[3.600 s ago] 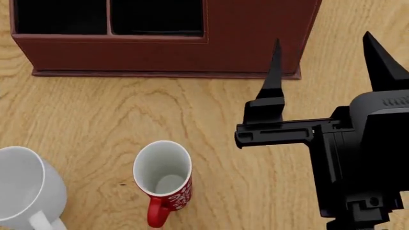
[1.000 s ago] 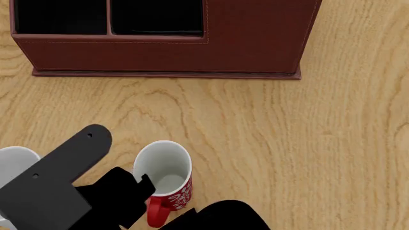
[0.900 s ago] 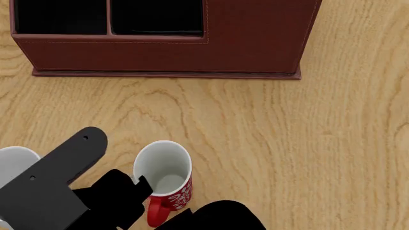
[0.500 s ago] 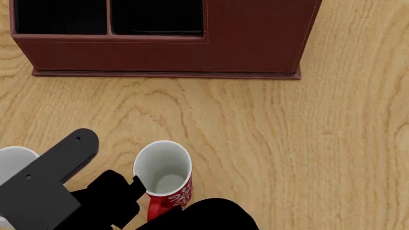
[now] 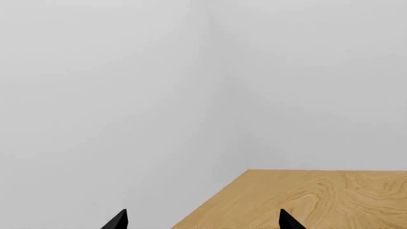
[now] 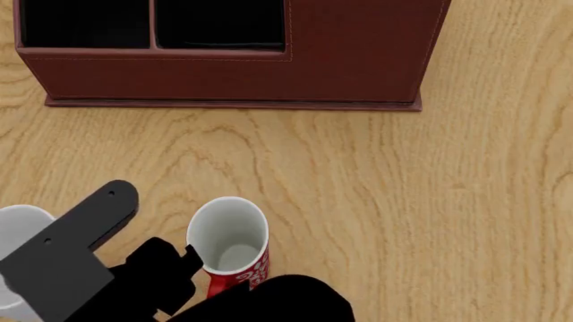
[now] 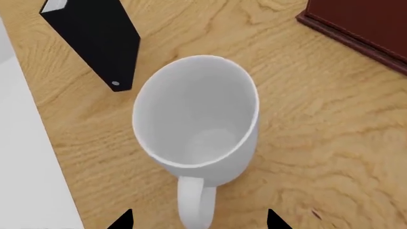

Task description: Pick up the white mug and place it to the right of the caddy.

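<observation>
Two fingertips straddle the white mug (image 7: 196, 121) handle.
Right gripper (image 7: 198, 220) spread open, holding nothing, directly above mug; handle points back toward it. Mug upright on table (image 7: 330, 143), well short of the caddy (image 6: 358, 54). Left gripper (image 5: 202, 220) open, nowhere near.

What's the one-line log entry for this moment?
phase: approach | right gripper: open, above white mug, handle toward it | white mug: upright on table, ungrasped | caddy: far side | left gripper: open, empty

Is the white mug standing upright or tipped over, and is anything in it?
Upright and empty. The right wrist view looks down into the white mug: its round rim faces up, its bare white bottom shows, and it stands on the table.
</observation>
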Available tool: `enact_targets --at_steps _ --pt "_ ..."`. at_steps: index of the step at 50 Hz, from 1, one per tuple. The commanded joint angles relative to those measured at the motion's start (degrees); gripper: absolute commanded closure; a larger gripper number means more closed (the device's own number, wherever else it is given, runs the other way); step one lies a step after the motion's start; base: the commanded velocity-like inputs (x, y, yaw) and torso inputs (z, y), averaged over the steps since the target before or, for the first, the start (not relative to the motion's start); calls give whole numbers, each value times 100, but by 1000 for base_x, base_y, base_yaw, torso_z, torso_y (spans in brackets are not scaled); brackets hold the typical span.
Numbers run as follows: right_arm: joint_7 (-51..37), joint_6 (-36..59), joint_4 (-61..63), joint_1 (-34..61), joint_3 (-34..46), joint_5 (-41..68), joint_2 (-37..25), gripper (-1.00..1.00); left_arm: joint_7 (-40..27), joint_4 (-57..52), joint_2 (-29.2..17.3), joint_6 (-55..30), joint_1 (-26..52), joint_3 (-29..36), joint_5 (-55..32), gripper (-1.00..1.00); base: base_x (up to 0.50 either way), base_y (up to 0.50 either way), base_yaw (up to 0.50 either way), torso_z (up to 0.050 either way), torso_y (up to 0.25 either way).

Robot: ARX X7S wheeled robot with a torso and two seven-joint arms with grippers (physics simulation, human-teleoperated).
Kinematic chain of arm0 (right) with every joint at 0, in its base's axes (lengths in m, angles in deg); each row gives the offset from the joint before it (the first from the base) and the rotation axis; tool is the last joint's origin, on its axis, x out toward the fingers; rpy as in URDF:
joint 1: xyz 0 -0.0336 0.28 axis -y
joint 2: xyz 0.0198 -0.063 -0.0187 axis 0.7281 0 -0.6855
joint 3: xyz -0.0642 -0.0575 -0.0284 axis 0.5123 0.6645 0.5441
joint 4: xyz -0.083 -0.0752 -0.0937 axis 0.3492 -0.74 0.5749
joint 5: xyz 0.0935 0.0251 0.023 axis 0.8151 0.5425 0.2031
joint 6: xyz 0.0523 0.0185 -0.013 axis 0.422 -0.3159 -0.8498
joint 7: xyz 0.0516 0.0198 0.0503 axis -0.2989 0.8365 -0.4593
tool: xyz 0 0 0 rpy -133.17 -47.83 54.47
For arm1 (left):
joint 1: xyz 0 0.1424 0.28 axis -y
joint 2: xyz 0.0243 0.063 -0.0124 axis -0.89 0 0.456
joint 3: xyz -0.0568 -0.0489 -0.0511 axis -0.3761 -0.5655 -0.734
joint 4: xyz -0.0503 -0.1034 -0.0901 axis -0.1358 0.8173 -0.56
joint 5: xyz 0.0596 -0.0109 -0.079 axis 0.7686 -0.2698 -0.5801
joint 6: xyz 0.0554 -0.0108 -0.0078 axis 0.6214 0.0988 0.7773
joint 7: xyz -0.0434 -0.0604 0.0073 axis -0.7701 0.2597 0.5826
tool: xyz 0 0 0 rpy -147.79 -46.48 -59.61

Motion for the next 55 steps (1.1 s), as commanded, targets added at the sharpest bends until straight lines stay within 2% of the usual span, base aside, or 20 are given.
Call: enact_targets --at_steps 1,33,55 --pt "297 -149 -202 35 191 -277 -20 -100 18 30 -13 -53 79 51 21 -100 0 0 0 0 0" --pt "712 -438 -562 186 709 -650 45 -100 144 36 75 -88 97 -37 -3 -100 0 0 0 0 0" --pt "931 -652 -811 233 1025 -820 91 -100 299 159 158 -112 299 199 169 -100 0 0 0 0 0"
